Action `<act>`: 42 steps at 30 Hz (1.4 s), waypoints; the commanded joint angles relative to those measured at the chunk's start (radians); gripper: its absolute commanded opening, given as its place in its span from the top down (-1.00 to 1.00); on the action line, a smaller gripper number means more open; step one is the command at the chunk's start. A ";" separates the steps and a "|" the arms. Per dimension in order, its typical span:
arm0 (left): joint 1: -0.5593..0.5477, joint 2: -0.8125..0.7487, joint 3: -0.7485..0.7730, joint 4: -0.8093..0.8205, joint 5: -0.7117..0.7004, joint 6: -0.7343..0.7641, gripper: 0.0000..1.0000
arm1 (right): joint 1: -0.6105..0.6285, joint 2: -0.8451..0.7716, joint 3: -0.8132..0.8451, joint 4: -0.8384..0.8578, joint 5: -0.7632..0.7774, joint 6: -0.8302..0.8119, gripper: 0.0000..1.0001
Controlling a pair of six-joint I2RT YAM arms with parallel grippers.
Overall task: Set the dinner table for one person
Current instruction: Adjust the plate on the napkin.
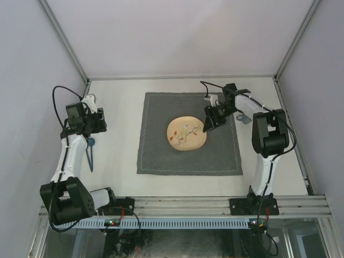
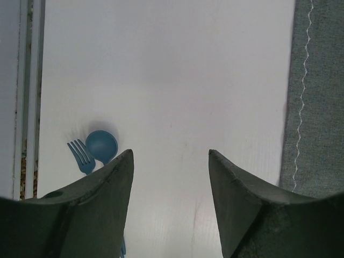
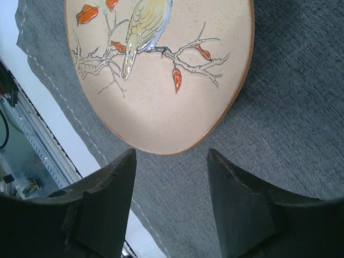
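My right gripper (image 3: 171, 153) is about half open and holds nothing. The plate (image 3: 161, 80) lies just ahead of it on the grey cloth (image 3: 290, 107). My left gripper (image 2: 171, 153), also open and empty, hangs over the white dinner table (image 2: 177, 80). The fork (image 2: 80, 156) and spoon (image 2: 102, 145) are at lower left, so I should centre over one before closing.

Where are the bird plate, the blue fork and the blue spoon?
bird plate (image 1: 186, 134): top view, middle of its face.
blue fork (image 2: 80, 155): left wrist view, on its prongs.
blue spoon (image 2: 101, 144): left wrist view, on its round bowl.
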 commanded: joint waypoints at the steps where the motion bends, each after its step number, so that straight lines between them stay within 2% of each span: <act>1: 0.012 -0.005 -0.005 0.036 -0.001 -0.009 -0.25 | -0.006 -0.078 -0.022 0.010 0.012 -0.018 -0.10; 24: 0.031 0.003 -0.034 0.053 0.007 -0.007 -0.25 | 0.036 0.068 -0.005 0.083 0.008 0.009 -0.01; 32: 0.031 0.011 -0.037 0.054 0.006 -0.009 -0.25 | 0.048 0.087 0.022 0.077 0.004 0.018 0.13; 37: 0.032 0.014 -0.033 0.056 0.009 -0.012 -0.25 | 0.057 0.094 0.030 0.075 0.011 0.021 0.38; 42: 0.032 0.013 -0.036 0.057 0.007 -0.011 -0.25 | 0.058 0.109 0.044 0.062 0.014 0.025 0.94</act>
